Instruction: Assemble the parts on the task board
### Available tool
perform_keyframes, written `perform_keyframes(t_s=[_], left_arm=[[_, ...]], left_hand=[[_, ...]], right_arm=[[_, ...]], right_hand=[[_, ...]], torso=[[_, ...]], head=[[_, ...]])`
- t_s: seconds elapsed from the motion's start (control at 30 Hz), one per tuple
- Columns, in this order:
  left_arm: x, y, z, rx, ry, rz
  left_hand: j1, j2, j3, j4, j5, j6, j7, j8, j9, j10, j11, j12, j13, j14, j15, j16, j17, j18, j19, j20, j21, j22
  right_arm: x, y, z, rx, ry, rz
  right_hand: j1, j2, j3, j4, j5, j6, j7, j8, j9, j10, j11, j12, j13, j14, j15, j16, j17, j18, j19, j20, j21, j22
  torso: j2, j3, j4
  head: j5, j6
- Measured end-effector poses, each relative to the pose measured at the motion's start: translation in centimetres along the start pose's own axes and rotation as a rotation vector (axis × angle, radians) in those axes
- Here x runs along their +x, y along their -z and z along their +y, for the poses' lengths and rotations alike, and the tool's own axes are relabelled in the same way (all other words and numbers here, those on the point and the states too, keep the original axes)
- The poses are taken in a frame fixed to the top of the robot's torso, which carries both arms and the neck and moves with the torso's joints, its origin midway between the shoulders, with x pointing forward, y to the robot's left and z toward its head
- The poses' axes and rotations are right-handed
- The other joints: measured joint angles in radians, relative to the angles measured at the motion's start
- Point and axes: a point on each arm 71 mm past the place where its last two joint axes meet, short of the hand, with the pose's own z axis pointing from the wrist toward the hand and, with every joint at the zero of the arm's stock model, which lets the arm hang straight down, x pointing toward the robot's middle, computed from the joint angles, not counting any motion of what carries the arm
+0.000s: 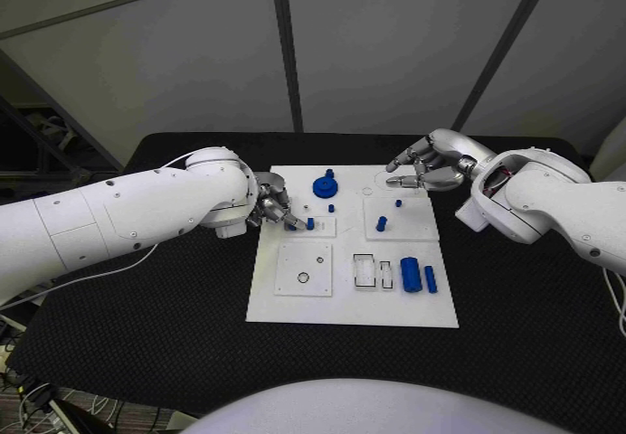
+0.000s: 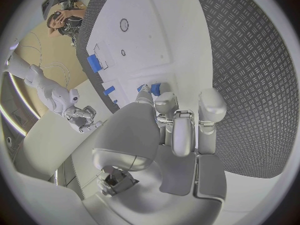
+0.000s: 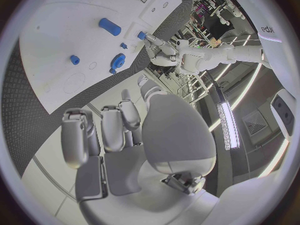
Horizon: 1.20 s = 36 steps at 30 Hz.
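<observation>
On the black worktop (image 1: pixel 156 334) the white task board (image 1: pixel 352 303) lies square in the middle, and its near half carries a raised white square plate with a round hole (image 1: pixel 303 268) on the left, two narrow rectangular slots (image 1: pixel 374 271) beside it, and then two blue cylinders lying side by side, a thick one (image 1: pixel 411 273) and a thin one (image 1: pixel 431 279), close to the board's right edge. Further back, an upright blue peg (image 1: pixel 381 223) stands on a white square on the right half, with a smaller blue peg (image 1: pixel 396 202) just behind it and another small one (image 1: pixel 331 209) nearer the centre. At the left edge of the board, level with these pegs, the left hand (image 1: pixel 275 210) reaches in over a small white square; its fingers (image 2: pixel 178 130) are curled together round a small blue part (image 1: pixel 291 222), and the wrist view shows blue just past the fingertips, though whether the part is truly pinched or only touched is hard to tell from here. Behind that, a blue gear-like disc with a knob (image 1: pixel 325 187) sits near the board's far edge. At the far right corner the right hand (image 1: pixel 428 165) hovers above the board, its fingers (image 3: pixel 112 130) bent but apart, with nothing between them.
</observation>
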Motion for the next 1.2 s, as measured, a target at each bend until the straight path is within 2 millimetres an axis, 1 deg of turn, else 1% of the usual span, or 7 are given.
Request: perform_keyframes(t_s=[0.2, 0.5, 0.57, 0.6, 0.67, 0.87, 1.2], left_arm=[[0.00, 0.00, 0.00, 0.000, -0.001, 0.001], [-0.13, 0.00, -0.01, 0.000, 0.007, -0.009], [-0.13, 0.00, -0.06, 0.003, 0.010, -0.010], [-0.13, 0.00, -0.08, 0.004, 0.012, -0.011], [-0.13, 0.00, -0.09, 0.006, 0.017, -0.011], [-0.15, -0.03, 0.06, 0.007, 0.039, -0.007], [-0.14, 0.01, 0.33, 0.009, 0.071, 0.004]], left_hand=[[0.003, 0.003, 0.000, 0.000, 0.012, 0.000, 0.000, 0.000, 0.000, 0.000, 0.000, 0.005, 0.001, 0.000, 0.000, 0.003, 0.000, 0.000, 0.000, 0.000, 0.000, 0.000], [0.060, 0.060, 0.029, -0.029, 0.016, -0.004, -0.004, 0.000, 0.000, 0.001, -0.001, 0.005, 0.001, -0.001, 0.001, 0.004, 0.000, 0.000, 0.004, -0.004, 0.000, 0.000], [0.071, 0.070, 0.038, -0.038, 0.038, -0.007, -0.005, 0.000, 0.000, 0.004, -0.003, 0.005, 0.001, 0.000, 0.000, 0.004, 0.000, 0.000, 0.004, -0.004, 0.000, 0.000], [0.088, 0.073, 0.036, -0.039, 0.060, -0.013, -0.002, 0.000, -0.001, 0.004, -0.003, 0.005, 0.001, 0.001, -0.001, 0.004, 0.000, 0.000, 0.004, -0.004, 0.000, 0.000], [0.105, 0.067, 0.033, -0.042, 0.101, -0.019, 0.001, 0.000, -0.001, 0.005, -0.002, 0.005, 0.001, 0.000, -0.003, 0.004, 0.000, 0.000, 0.004, -0.004, 0.000, 0.000], [0.126, 0.046, 0.035, -0.040, 0.084, -0.029, 0.011, 0.000, 0.005, 0.005, -0.001, 0.005, -0.004, -0.001, -0.003, 0.004, 0.000, 0.000, 0.004, -0.004, 0.000, 0.000], [0.147, 0.043, 0.047, -0.028, 0.081, -0.041, 0.016, 0.000, 0.007, 0.001, 0.003, -0.007, -0.015, -0.003, 0.000, 0.004, 0.000, 0.000, 0.000, 0.000, 0.000, 0.000]], right_arm=[[0.00, 0.00, 0.00, 0.000, 0.000, 0.000], [0.00, 0.00, 0.00, 0.000, 0.000, 0.000], [0.00, 0.00, 0.00, 0.000, 0.000, 0.000], [0.00, 0.00, 0.00, 0.000, 0.000, 0.000], [0.00, 0.00, 0.00, 0.000, 0.000, 0.000], [-0.01, 0.01, 0.00, 0.000, 0.000, 0.000], [-0.01, 0.03, -0.01, 0.000, 0.000, 0.001]], right_hand=[[0.000, 0.000, 0.000, 0.000, 0.000, 0.000, 0.000, 0.000, 0.000, 0.000, 0.000, 0.000, 0.000, 0.000, 0.000, 0.000, 0.000, 0.000, 0.000, 0.000, 0.000, 0.000], [0.000, 0.000, 0.000, 0.000, 0.000, 0.000, 0.000, 0.000, 0.000, 0.000, 0.000, 0.000, 0.000, 0.000, 0.000, 0.000, 0.000, 0.000, 0.000, 0.000, 0.000, 0.000], [0.000, 0.000, 0.000, 0.000, 0.000, 0.000, 0.000, 0.000, 0.000, 0.000, 0.000, 0.000, 0.000, 0.000, 0.000, 0.000, 0.000, 0.000, 0.000, 0.000, 0.000, 0.000], [0.000, 0.000, 0.000, 0.000, 0.000, 0.000, 0.000, 0.000, 0.000, 0.000, 0.000, 0.000, 0.000, 0.000, 0.000, 0.000, 0.000, 0.000, 0.000, 0.000, 0.000, 0.000], [0.000, 0.000, 0.000, 0.000, 0.000, 0.000, 0.000, 0.000, 0.000, 0.000, 0.000, 0.000, 0.000, 0.000, 0.000, 0.000, 0.000, 0.000, 0.000, 0.000, 0.000, 0.000], [0.000, 0.000, 0.000, 0.000, 0.000, 0.000, 0.000, 0.000, 0.001, 0.000, 0.000, 0.003, 0.000, 0.000, 0.000, 0.000, 0.001, 0.000, 0.000, 0.000, 0.000, 0.000], [0.000, 0.000, 0.000, 0.000, 0.000, 0.000, 0.000, 0.000, 0.002, 0.000, 0.000, 0.005, 0.000, 0.000, 0.000, 0.000, 0.002, 0.000, 0.000, 0.000, 0.000, 0.000]], torso=[[0.000, 0.0001, 0.0000], [0.001, 0.0001, -0.0001], [0.001, 0.0001, -0.0001], [0.001, 0.0001, -0.0002], [0.001, 0.0001, -0.0003], [0.001, 0.0001, -0.0004], [0.000, 0.0001, -0.0003]], head=[[0.001, 0.001], [0.001, 0.003], [0.001, 0.003], [0.001, 0.002], [0.001, 0.001], [0.000, 0.000], [0.001, 0.001]])
